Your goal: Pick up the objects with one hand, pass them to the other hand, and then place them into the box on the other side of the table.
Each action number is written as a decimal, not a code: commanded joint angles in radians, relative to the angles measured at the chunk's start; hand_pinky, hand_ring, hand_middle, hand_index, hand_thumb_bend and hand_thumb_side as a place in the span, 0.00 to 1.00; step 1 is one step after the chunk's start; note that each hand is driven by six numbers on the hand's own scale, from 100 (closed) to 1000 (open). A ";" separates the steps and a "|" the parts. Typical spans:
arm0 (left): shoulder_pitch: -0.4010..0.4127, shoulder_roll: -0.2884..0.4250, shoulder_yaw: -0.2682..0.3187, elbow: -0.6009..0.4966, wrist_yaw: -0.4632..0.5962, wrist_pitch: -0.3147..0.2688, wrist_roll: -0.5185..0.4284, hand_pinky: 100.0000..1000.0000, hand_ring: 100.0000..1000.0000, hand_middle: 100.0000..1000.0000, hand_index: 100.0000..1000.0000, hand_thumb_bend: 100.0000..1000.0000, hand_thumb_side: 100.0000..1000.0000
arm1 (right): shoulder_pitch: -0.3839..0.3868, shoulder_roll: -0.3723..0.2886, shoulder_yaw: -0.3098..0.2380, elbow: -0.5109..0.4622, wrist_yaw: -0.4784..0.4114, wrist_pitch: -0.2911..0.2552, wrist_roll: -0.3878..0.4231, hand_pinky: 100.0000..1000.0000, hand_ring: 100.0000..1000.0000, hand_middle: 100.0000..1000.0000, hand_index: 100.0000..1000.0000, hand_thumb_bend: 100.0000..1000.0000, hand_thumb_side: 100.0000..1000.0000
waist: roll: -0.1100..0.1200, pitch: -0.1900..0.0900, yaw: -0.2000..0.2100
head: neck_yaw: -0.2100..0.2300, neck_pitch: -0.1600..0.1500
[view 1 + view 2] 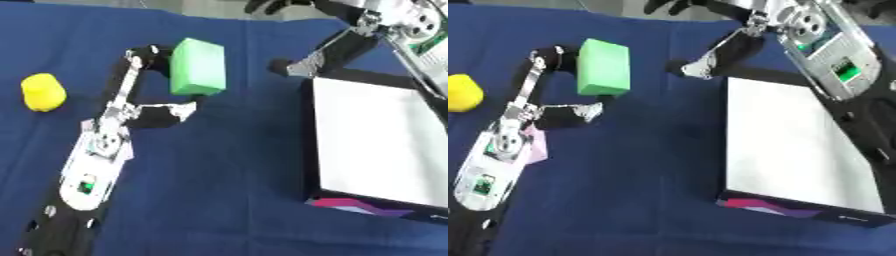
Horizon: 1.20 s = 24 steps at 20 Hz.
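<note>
Your left hand (144,95) curls around the green foam block (198,66); your right hand (710,57), fingers relaxed, waits beside the empty white-lined box (798,145); the handover remains.

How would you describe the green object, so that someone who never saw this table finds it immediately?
Start from the blue table and find the white box on its right side. Left of the box, the robot's left hand reaches in with its fingers and thumb around a green block. It is the only green, flat-sided thing; the yellow object further left is rounded.
</note>
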 commanded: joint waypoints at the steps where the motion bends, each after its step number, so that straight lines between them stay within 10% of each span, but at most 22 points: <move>1: -0.018 -0.017 -0.004 0.007 -0.012 -0.005 0.012 0.71 0.48 0.37 0.49 0.00 0.00 | -0.022 -0.010 -0.005 -0.004 0.013 -0.004 0.013 0.85 0.93 0.81 0.96 0.31 0.08 | -0.002 -0.006 0.002 | -0.005 -0.013; 24: -0.039 -0.098 -0.019 0.023 -0.020 0.012 0.064 0.69 0.46 0.35 0.49 0.00 0.00 | -0.039 0.038 0.019 0.047 0.197 -0.019 0.006 0.85 0.92 0.78 0.93 0.39 0.17 | -0.002 0.008 0.012 | -0.020 -0.013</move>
